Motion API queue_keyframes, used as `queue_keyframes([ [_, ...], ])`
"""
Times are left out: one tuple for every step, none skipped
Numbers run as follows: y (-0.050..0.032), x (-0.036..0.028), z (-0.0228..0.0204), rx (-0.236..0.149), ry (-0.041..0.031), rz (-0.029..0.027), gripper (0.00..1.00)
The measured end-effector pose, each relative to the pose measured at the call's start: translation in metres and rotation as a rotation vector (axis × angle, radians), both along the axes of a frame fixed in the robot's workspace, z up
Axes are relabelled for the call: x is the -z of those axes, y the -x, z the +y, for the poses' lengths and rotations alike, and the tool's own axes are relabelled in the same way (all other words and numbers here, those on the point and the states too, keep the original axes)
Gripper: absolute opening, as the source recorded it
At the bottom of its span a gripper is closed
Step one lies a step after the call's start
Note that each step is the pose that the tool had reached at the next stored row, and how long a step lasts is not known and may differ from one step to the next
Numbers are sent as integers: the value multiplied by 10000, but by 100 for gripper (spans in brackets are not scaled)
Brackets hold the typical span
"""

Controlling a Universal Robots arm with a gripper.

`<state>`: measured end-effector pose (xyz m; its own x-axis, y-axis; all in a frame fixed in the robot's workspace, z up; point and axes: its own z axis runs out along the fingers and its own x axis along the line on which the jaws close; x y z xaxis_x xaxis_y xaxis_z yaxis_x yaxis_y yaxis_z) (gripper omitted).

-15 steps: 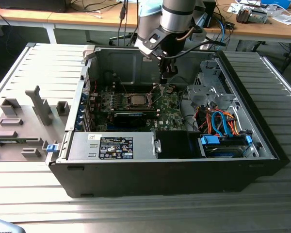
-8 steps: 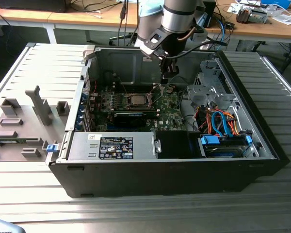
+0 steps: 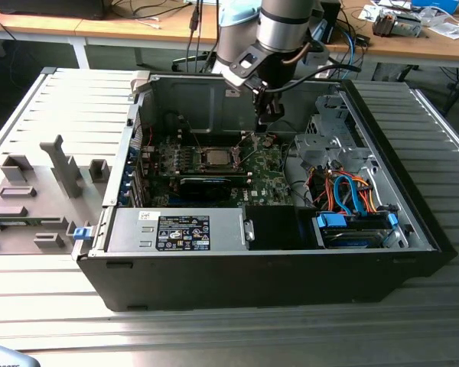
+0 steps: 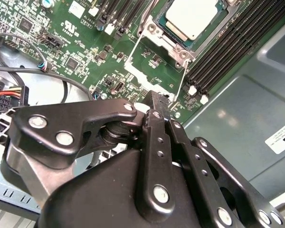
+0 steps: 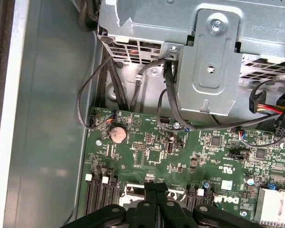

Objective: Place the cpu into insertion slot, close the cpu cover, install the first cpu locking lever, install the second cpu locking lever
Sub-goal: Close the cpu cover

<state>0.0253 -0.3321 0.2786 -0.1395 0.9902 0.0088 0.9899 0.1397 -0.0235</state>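
One cpu (image 4: 192, 16) sat in the insertion slot (image 4: 151, 29); your gripper (image 4: 156, 99) hung near, closed narrow on nothing. It looked light, stiff and fragile: you'd take only its edges.

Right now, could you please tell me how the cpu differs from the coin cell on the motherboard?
The cpu is square and pale silvery; the coin cell is round and coppery. The cpu sits inside a metal frame; the coin cell sits unframed near the board's corner. Both lie flat on the green motherboard.
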Motion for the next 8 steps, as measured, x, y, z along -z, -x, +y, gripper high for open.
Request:
queue_keyframes([
  [-3,0,0,0,1,0,11],
  [-7,0,0,1,1,0,11],
  [-13,0,0,1,1,0,11],
  [-17,0,0,1,1,0,11],
  [-22,0,0,1,0,0,11],
  [-26,0,0,1,1,0,11],
  [-28,0,0,1,0,0,11],
  [-31,0,0,1,1,0,11],
])
